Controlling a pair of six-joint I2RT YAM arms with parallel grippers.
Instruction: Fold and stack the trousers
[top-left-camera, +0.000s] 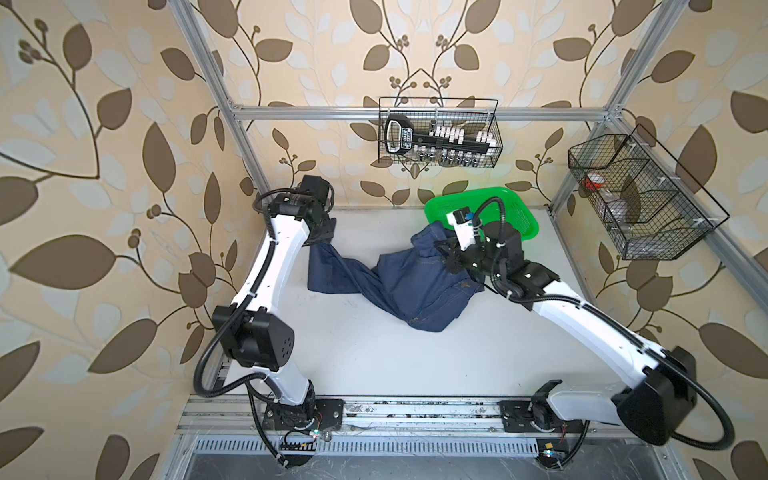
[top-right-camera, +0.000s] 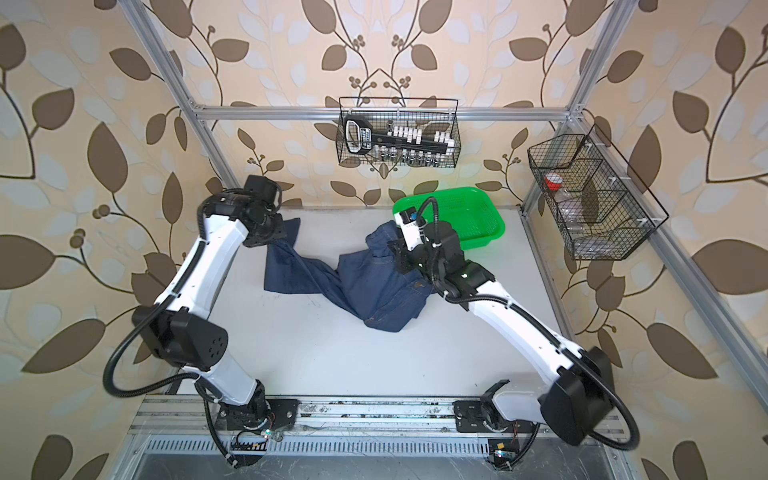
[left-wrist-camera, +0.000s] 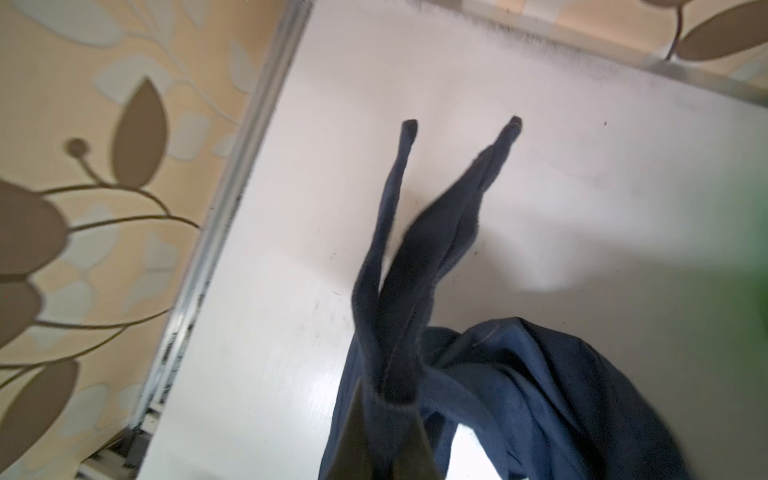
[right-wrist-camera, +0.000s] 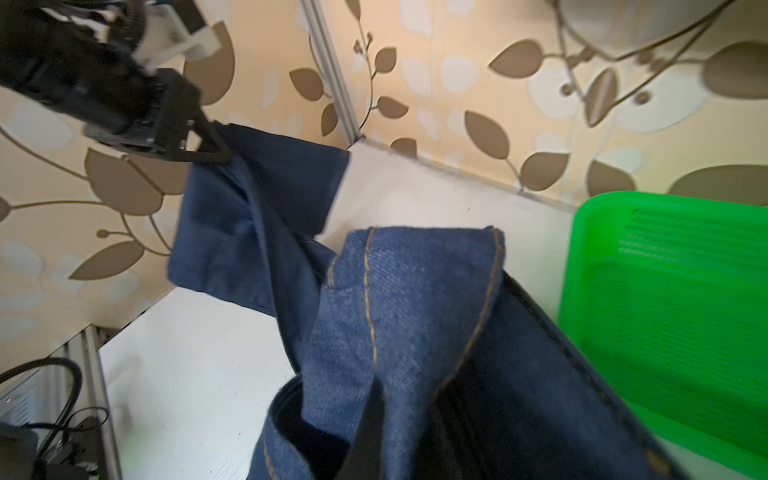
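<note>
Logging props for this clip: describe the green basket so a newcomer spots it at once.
On the white table, go to the far right corner by the wall. The green basket sits there, behind the trousers. It alone is bright green plastic; the two black wire baskets hang from the frame.

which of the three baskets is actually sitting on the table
The bright green plastic basket, at the table's far right. The two black wire baskets hang from the metal frame: one on the back rail, one on the right side.
</note>
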